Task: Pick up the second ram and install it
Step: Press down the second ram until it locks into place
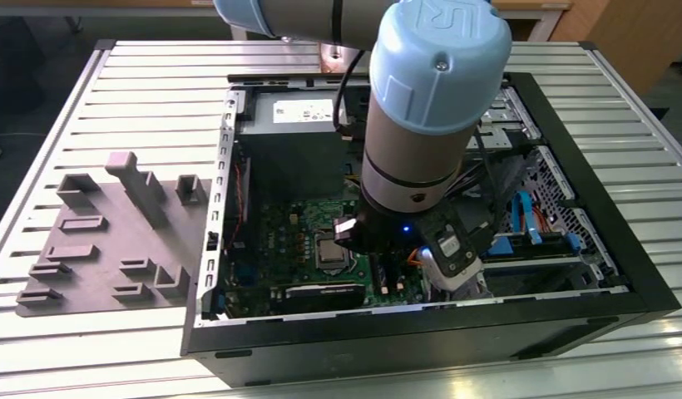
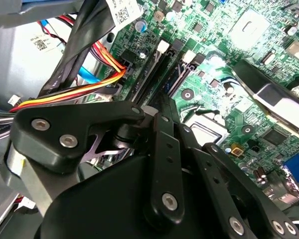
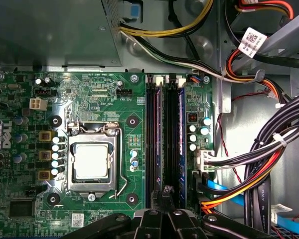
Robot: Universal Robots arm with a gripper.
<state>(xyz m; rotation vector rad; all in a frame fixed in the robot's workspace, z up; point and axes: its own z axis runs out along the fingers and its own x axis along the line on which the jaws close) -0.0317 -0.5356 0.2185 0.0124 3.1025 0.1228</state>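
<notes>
My arm (image 1: 430, 108) reaches down into the open computer case, over the green board (image 1: 308, 241). In the first wrist view my gripper (image 3: 165, 191) is shut, its tips together over the near end of the long black slots (image 3: 152, 139). The second ram (image 3: 166, 134) shows as a dark narrow strip standing on edge among those slots, in line with the tips. Whether the tips touch it, I cannot tell. In the second wrist view the gripper (image 2: 152, 107) points at the same slots (image 2: 154, 74), whose white latches (image 2: 163, 47) sit at the far end.
The grey moulded tray (image 1: 97, 249) lies on the slatted table at the exterior view's left, outside the case. The processor socket (image 3: 92, 162) is beside the slots. Bundled cables (image 3: 269, 164) crowd their other side. The black case wall (image 1: 430, 332) rings the board.
</notes>
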